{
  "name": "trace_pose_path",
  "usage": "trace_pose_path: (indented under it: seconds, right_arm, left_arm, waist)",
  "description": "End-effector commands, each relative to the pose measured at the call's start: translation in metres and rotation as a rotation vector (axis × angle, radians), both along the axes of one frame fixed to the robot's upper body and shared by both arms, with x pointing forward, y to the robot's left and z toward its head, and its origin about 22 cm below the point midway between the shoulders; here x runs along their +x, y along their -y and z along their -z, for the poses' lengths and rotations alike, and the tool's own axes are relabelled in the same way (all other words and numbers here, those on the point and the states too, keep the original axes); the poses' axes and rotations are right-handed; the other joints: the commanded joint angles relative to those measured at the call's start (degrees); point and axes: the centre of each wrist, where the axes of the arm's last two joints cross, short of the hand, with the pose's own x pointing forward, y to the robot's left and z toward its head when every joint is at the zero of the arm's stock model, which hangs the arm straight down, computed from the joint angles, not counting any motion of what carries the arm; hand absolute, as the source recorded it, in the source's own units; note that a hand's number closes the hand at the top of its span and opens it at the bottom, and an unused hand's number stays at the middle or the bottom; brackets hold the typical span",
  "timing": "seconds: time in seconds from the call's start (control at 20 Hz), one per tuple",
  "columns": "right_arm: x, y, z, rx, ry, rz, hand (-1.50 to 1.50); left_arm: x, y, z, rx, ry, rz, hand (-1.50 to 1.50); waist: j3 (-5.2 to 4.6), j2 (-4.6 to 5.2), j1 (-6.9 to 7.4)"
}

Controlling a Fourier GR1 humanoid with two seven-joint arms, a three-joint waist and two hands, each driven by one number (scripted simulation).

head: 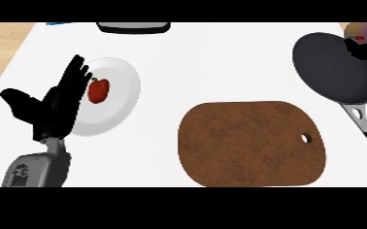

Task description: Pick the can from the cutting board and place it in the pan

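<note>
Left hand point(57, 102): fingers straight and pointing up, thumb splayed out to the side, holding nothing. It sits at the view's left, fingertips overlapping the rim of a white plate point(125, 104) that carries a small red pepper point(99, 90). Reads as a resting pose, not a reach.

Right hand point(356, 51): only a dark sliver shows at the right edge, above the far rim of the pan point(326, 70). Can't tell what its fingers are doing. A brownish patch point(356, 29) just above it, at the top right corner, may be the can, carried there for the drop into the pan. Too little in view to confirm.

Cutting board point(251, 143): brown, centre-low, hang hole toward the right, nothing on it. So the can is off the board; my guess is the pick is done and the place is in progress.

Pan is dark, its right side cut off, handle point(356, 117) running down and out of the view's right edge. I see no can in the visible part of the pan.

Top edge: a light grey, dark-rimmed object point(133, 27) is cropped and unidentifiable.
</note>
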Motion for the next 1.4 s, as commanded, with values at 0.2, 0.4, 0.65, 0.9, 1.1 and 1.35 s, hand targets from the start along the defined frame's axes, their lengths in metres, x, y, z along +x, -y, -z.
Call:
trace_pose_path:
  seconds: [0.2, 0.4, 0.65, 0.9, 1.1, 1.35]
  right_arm:
    - [0.006, 0.043, 0.055, 0.066, -0.005, -0.089, 1.50]
    - [0.004, 0.048, 0.078, 0.033, -0.054, -0.089, 1.50]
    - [0.000, 0.052, 0.096, 0.104, -0.174, -0.002, 1.50]
    - [-0.009, 0.060, 0.109, 0.264, -0.226, 0.059, -1.50]
    - [-0.005, 0.059, 0.103, 0.288, -0.241, 0.018, -1.50]
    - [-0.024, 0.078, 0.113, 0.463, -0.008, -0.042, -1.50]
  left_arm:
    - [0.004, 0.001, -0.006, -0.002, 0.010, 0.008, 0.00]
    - [0.004, -0.001, -0.002, 0.002, 0.025, 0.027, 0.00]
    - [0.001, 0.003, -0.014, 0.005, 0.030, 0.049, 0.00]
    - [0.011, 0.009, -0.012, -0.011, 0.022, 0.045, 0.00]
    - [0.009, 0.027, -0.006, -0.023, 0.018, 0.047, 0.00]
    - [0.000, 0.002, -0.005, -0.011, 0.017, 0.027, 0.00]
  waist:
    - [0.11, 0.49, 1.20]
    - [0.15, 0.87, 1.92]
    - [0.22, 1.07, 2.87]
    - [0.30, 1.44, 2.84]
    - [0.29, 1.24, 2.76]
    - [0.37, 0.88, 2.05]
